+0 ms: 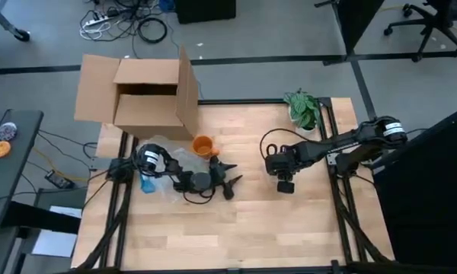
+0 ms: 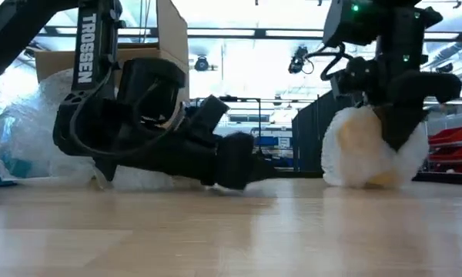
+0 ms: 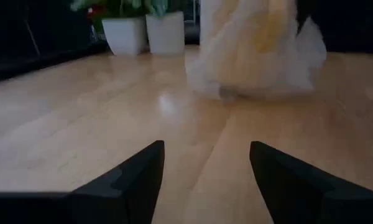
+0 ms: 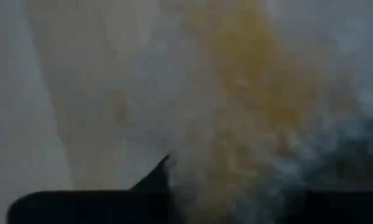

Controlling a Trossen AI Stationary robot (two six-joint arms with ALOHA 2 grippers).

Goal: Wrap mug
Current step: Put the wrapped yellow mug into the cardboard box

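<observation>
High view: right end effector hides wrapped mug

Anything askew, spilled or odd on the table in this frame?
Nothing spilled. One oddity: an unwrapped orange mug stands upright by the cardboard box, while the right gripper grips an already wrapped bundle. The left gripper rests low and open beside the loose wrap.

Overhead looks straight down; low looks level; both share the wooden table.
</observation>
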